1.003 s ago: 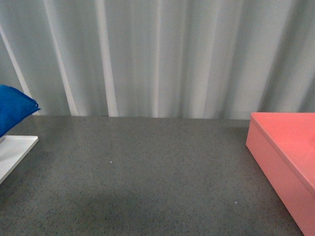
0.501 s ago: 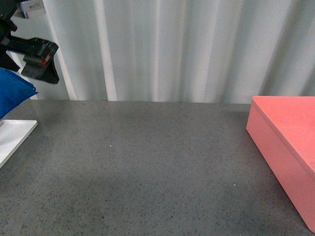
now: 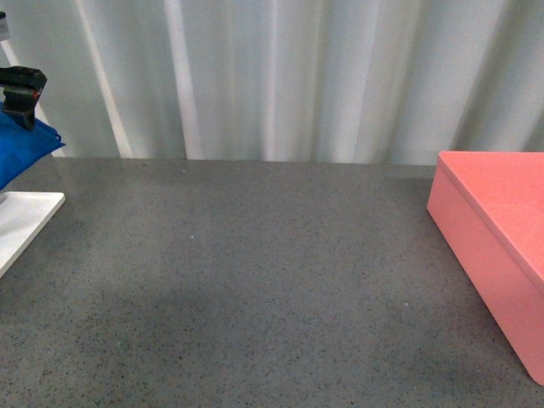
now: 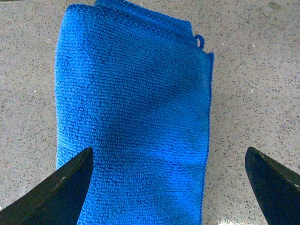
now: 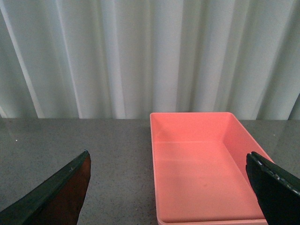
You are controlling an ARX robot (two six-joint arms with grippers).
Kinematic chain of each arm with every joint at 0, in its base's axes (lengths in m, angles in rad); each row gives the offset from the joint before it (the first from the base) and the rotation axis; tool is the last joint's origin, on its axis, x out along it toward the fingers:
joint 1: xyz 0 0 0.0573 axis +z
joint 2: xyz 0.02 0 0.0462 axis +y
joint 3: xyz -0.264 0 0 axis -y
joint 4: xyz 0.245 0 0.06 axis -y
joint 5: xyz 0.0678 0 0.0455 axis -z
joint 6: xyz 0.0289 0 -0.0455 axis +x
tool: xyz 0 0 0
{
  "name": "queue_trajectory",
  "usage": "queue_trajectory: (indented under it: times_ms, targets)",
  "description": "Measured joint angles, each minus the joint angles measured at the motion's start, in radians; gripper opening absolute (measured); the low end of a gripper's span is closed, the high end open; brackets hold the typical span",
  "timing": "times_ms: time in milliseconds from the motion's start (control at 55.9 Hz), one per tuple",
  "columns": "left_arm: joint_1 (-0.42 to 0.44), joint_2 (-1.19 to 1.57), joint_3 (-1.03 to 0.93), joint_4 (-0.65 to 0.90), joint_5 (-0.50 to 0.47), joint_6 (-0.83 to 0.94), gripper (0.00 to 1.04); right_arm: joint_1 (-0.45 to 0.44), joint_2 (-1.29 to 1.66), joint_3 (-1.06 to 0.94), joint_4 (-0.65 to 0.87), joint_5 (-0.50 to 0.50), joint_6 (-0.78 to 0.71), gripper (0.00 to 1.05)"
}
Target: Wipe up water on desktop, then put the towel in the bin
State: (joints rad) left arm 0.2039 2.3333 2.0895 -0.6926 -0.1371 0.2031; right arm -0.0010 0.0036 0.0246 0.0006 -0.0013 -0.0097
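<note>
Two seconds ago no arm showed ahead; now our left gripper (image 4: 168, 152) hangs over the towel (image 4: 131, 117), jaws wide, nothing held. It lies folded on the desktop (image 3: 255, 272) at far left, so we judge pickup comes next; the bin (image 3: 476, 229) waits far right.

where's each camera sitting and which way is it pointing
Front view: on the body, facing across the desktop to a pale curtain; a bit of left arm shows.
Left wrist view: looks down on the blue towel, open left hand framing it.
Right wrist view: looks ahead into the pink bin, open right hand framing it.
Front and right wrist share bin and curtain.
</note>
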Motion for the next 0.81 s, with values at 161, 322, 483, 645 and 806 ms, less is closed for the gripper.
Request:
queue_trajectory:
  times_ms: [161, 322, 483, 645, 806]
  targets:
    - [0.014, 0.005, -0.026, 0.061, -0.006, -0.003, 0.98, 0.000, 0.000, 0.000, 0.000, 0.000, 0.000, 0.98]
    - [0.023, 0.011, -0.065, 0.110, -0.011, -0.001, 0.98, 0.000, 0.000, 0.000, 0.000, 0.000, 0.000, 0.98]
    - [0.024, 0.016, -0.097, 0.134, -0.014, 0.011, 0.98, 0.000, 0.000, 0.000, 0.000, 0.000, 0.000, 0.98]
    - [0.022, 0.000, -0.156, 0.185, -0.020, 0.054, 0.89, 0.000, 0.000, 0.000, 0.000, 0.000, 0.000, 0.98]
    - [0.018, -0.032, -0.241, 0.235, 0.013, 0.059, 0.55, 0.000, 0.000, 0.000, 0.000, 0.000, 0.000, 0.98]
